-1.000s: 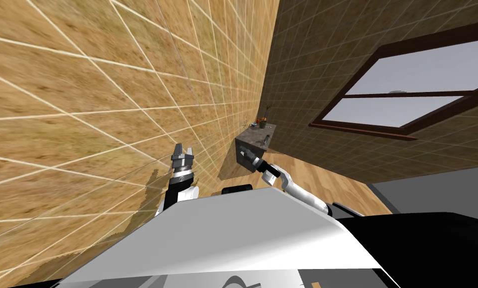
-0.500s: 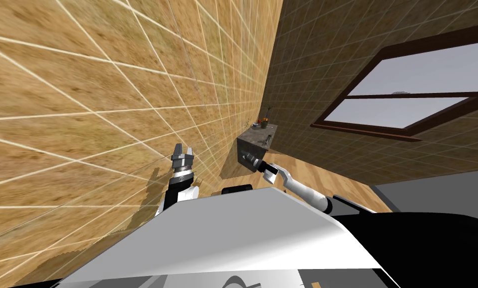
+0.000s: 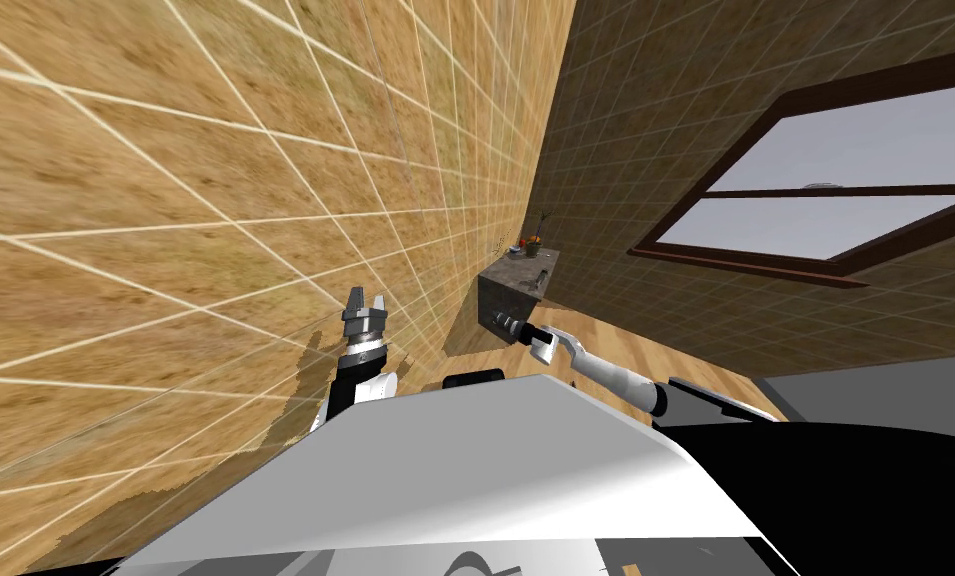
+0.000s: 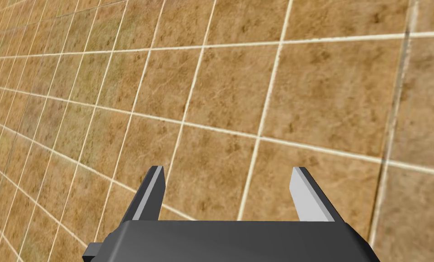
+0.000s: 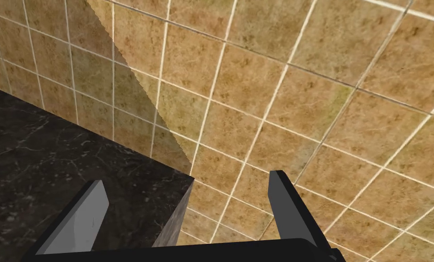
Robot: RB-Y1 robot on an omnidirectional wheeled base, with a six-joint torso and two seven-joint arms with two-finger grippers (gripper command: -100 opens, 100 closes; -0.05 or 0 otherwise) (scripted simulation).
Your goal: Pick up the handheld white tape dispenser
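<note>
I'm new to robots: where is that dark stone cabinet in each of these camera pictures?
Head view: the dark stone cabinet stands in the room's corner, just beyond the right gripper.
Right wrist view: its marbled side lies ahead of the open right gripper, its corner between the fingers.
Left wrist view: the open left gripper faces the tan tiled wall instead.
Shared landmark: the tan tiled wall, in all three.

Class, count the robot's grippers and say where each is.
2. The left gripper is raised beside the tan tiled wall, jaws open. The right gripper, jaws open, is at a corner of the dark marbled block. None seems hidden.
</note>
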